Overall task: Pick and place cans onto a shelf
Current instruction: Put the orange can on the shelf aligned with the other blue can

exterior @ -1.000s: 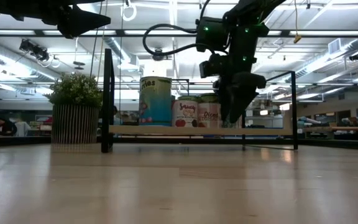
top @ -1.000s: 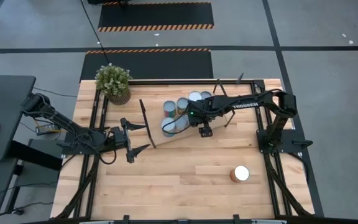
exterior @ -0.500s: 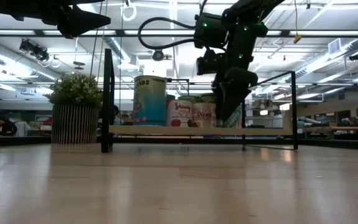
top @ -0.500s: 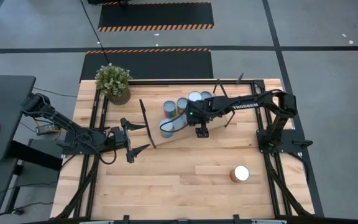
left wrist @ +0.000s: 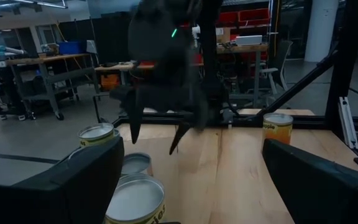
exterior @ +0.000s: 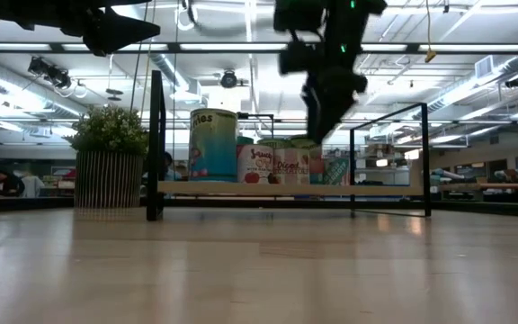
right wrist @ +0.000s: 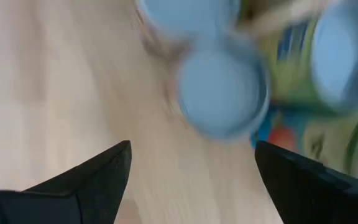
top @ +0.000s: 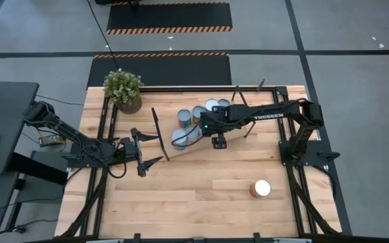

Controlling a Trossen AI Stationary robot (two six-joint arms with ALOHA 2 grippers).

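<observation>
Smooth cylindrical cans (top: 196, 121) with pale round metal tops cluster on the flat light-wood shelf (top: 248, 140), toward its black-framed left end. The right gripper (top: 218, 142) hangs above the shelf just beside them, released and empty. A white-topped, orange-sided can (top: 261, 189) stands near the table's front right. The left gripper (top: 155, 148) waits released by the left edge

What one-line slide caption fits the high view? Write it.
Right end effector hangs open above clustered cans on the shelf; one can stands alone on the table, left end effector idle.
</observation>
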